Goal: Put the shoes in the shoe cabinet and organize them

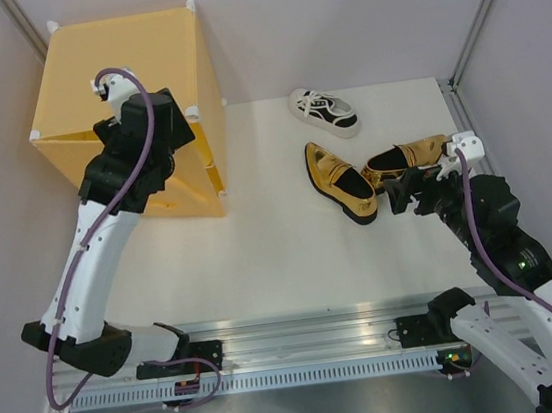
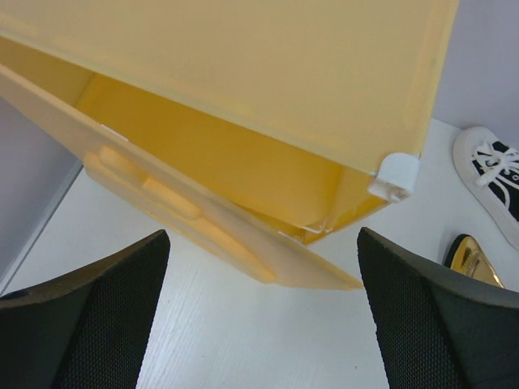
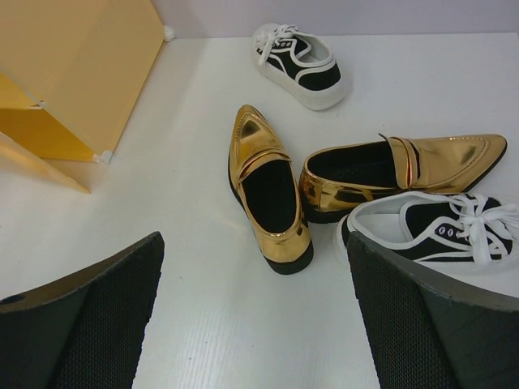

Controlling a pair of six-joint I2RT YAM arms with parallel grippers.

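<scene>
Top external: left gripper gaping, empty, by yellow-orange translucent plastic cube cabinet, door ajar; right gripper same, near shiny gold loafers and white lace-up sneakers.

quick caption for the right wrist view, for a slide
Open right gripper over the table, facing two gold loafers, two white sneakers and the open yellow cabinet.

Second white sneaker out of the top view (beneath the right arm)
</scene>
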